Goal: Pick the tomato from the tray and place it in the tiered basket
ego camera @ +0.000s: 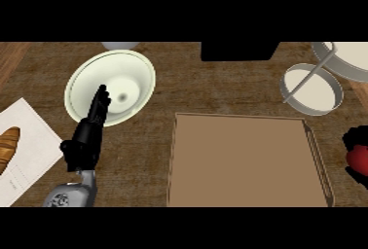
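The red tomato (360, 160) shows at the right edge of the head view, just right of the brown tray (244, 160). My right hand (352, 136) is mostly cut off by that edge, and its black fingers curl round the tomato. The tray's flat inside is bare. The tiered basket (310, 90), two grey-rimmed rings with pale insides, stands at the far right, beyond the tomato. My left hand (90, 130) is at the left, fingers straight and pointing away from me, its tips over a pale plate.
A pale green plate (122, 73) lies at the far left. A croissant (7, 146) rests on a white board (32, 141) at the left edge. A black block (239, 51) sits at the far middle.
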